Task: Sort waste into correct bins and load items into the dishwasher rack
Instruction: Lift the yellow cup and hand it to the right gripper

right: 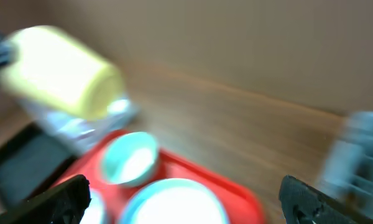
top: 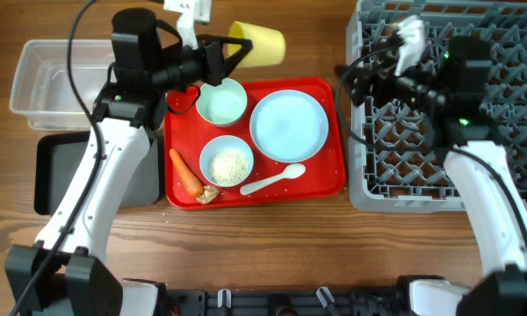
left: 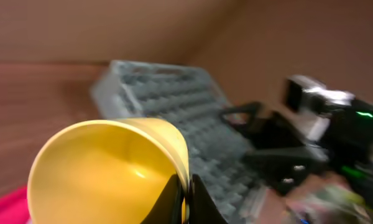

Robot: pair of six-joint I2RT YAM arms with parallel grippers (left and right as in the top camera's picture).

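Right, current state:
- Left gripper [top: 232, 51] is clamped on the yellow cup [top: 262, 44]. In the left wrist view the fingers [left: 171, 200] pinch the cup's [left: 112, 168] rim wall, one inside and one outside.
- The cup is off the table and tipped on its side, mouth toward the left gripper. It sits at 12 o'clock from the red tray [top: 329, 171], just past the tray's far edge.
- Right gripper [top: 344, 83] is spread wide and holds nothing. It hangs over the rack's 9 o'clock edge, pointing at the tray. The right wrist view is blurred but shows both fingers [right: 56, 198] far apart.
- Dishwasher rack [top: 501, 132] is at 3 o'clock from the tray.
- Empty bowl [top: 221, 103] is at 11 o'clock on the tray and the plate [top: 288, 125] is at 1 o'clock.
- Bowl of rice grains [top: 227, 161] is at 7 o'clock and the spoon [top: 272, 180] is at 5 o'clock.
- Carrot [top: 186, 171] is at 8 o'clock, with the beige lump [top: 209, 194] just beside its lower tip.
- Left gripper's cable loop is over the tray's 10 o'clock corner.
- Clear tub [top: 44, 79] is at 10 o'clock from the tray, with the black tray [top: 57, 171] at 9 o'clock.
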